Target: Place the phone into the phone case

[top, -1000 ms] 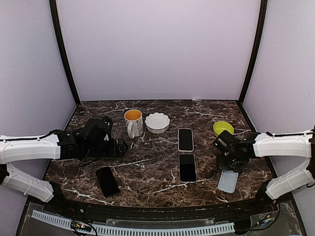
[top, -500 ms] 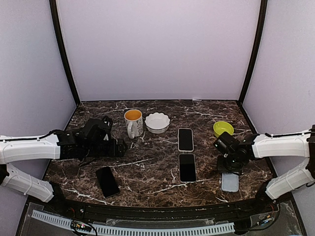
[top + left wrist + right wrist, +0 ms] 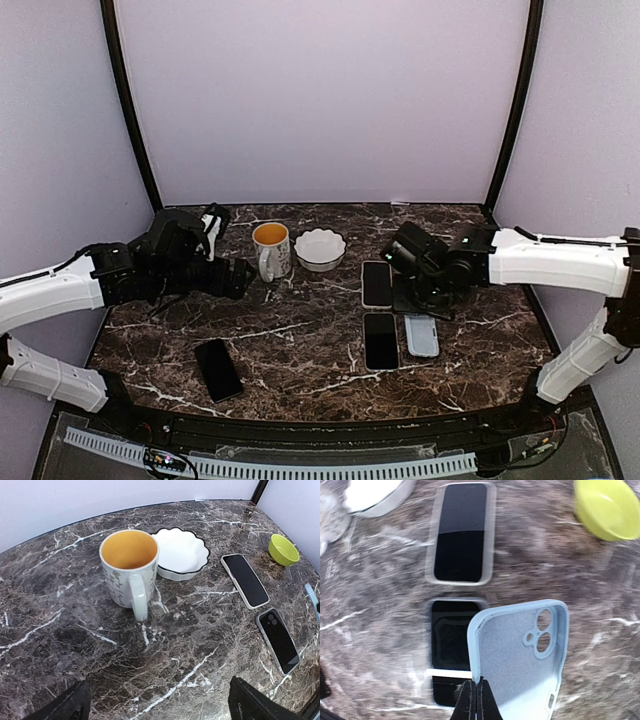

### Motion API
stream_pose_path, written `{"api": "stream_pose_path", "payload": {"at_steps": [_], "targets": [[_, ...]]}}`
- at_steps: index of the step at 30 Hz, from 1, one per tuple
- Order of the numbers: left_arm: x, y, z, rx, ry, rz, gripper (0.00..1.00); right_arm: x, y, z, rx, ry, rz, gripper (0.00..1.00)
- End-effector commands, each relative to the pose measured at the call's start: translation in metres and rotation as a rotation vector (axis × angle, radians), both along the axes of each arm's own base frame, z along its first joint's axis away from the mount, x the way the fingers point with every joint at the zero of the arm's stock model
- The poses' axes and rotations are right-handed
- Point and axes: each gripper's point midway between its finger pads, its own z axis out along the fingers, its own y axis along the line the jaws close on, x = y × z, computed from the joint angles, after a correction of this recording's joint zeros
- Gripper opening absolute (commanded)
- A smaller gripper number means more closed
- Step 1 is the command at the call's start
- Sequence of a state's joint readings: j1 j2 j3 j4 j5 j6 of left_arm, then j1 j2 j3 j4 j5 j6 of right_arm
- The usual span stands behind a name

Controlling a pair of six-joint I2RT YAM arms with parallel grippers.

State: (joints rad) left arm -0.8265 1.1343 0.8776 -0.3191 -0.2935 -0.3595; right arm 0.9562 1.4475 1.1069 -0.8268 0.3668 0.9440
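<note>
A light blue phone case (image 3: pixel 520 655) hangs inside-up with my right gripper (image 3: pixel 476 692) shut on its long left rim. In the top view the phone case (image 3: pixel 421 335) lies just right of a dark phone (image 3: pixel 380 340), under the right gripper (image 3: pixel 418 308). That phone (image 3: pixel 451 645) shows partly under the case's edge. Another phone (image 3: pixel 377 283), with a pale rim, lies behind it, and a third black phone (image 3: pixel 218 368) lies at the front left. My left gripper (image 3: pixel 243 278) stands open beside the mug, nothing between its fingers (image 3: pixel 70 707).
A white mug (image 3: pixel 129 562) with an orange inside and a white scalloped bowl (image 3: pixel 181 552) stand at the back middle. A small green bowl (image 3: pixel 283 549) sits at the back right, close to the right arm. Dark posts stand at the table's back corners.
My right gripper shut on the blue case at the front right and carried it left, beside the middle phone. The left arm drew back and rose a little, still open.
</note>
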Motion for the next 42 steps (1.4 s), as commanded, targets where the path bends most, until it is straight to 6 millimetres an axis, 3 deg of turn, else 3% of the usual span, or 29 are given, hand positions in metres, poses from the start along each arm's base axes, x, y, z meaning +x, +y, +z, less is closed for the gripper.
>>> {"api": "stream_pose_path", "payload": {"at_steps": [1,6,11,16,21,23,26,29,35,42], "targets": [[0.000,0.030,0.009,0.081,-0.020,0.019,0.99,-0.015,0.067,-0.001,0.025,-0.003,0.053,0.00],[-0.002,0.063,-0.007,0.095,0.007,0.077,0.99,-0.036,0.159,-0.011,0.062,0.011,0.170,0.00],[-0.002,0.089,-0.024,0.109,0.067,0.159,0.99,-0.050,0.207,-0.050,0.028,0.047,0.215,0.00],[-0.012,0.101,-0.047,0.076,0.172,0.212,0.99,-0.054,0.226,-0.088,0.029,0.095,0.216,0.00],[-0.024,0.098,-0.061,0.033,0.267,0.228,0.99,-0.062,0.241,-0.101,0.059,0.130,0.257,0.00],[-0.034,0.095,-0.072,-0.008,0.339,0.237,0.99,-0.060,0.239,-0.099,0.050,0.120,0.245,0.14],[-0.048,0.094,-0.089,-0.043,0.423,0.264,0.98,-0.057,0.246,-0.081,0.080,0.073,0.265,0.47],[-0.062,0.096,-0.109,-0.093,0.502,0.317,0.97,-0.058,0.268,-0.059,0.146,0.008,0.330,0.64],[-0.082,0.095,-0.139,-0.201,0.620,0.409,0.95,-0.064,0.315,-0.042,0.259,-0.039,0.441,0.71],[-0.098,0.091,-0.172,-0.246,0.725,0.441,0.88,-0.067,0.322,-0.046,0.268,-0.039,0.444,0.72]]}}
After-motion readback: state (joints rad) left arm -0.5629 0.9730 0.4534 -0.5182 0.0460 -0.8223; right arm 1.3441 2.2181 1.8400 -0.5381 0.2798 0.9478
